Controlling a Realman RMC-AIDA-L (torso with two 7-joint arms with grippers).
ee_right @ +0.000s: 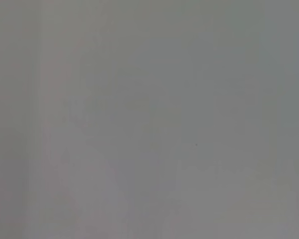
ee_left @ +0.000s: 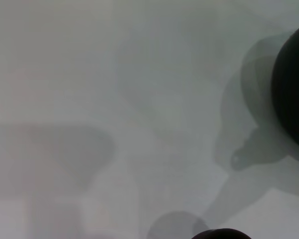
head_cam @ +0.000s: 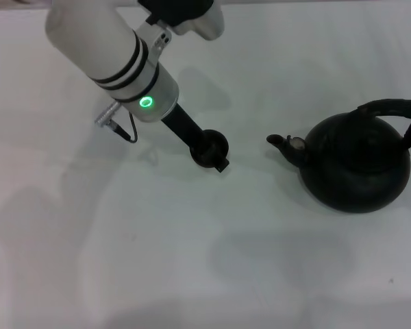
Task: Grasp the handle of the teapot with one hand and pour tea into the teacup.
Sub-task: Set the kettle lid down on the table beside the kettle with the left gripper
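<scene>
Plainly we judge the squat matte black teapot (head_cam: 356, 168) heavy and rigid, best taken by its ribbed arched handle (head_cam: 397, 113), well right of our left tool (head_cam: 211, 154), whose grip we cannot tell.

From my seat, the white table (head_cam: 192, 274) lies bare across the whole bottom third of the head view. The teapot (head_cam: 356, 164) blocks the right middle, its spout (head_cam: 282, 142) jutting leftward and its handle (head_cam: 397, 113) arching open above the body. My left arm (head_cam: 116, 58) slants down from the upper left, its gripper (head_cam: 211, 149) at the teacup (head_cam: 212, 145) at centre. A clear lane runs between cup and spout.
</scene>
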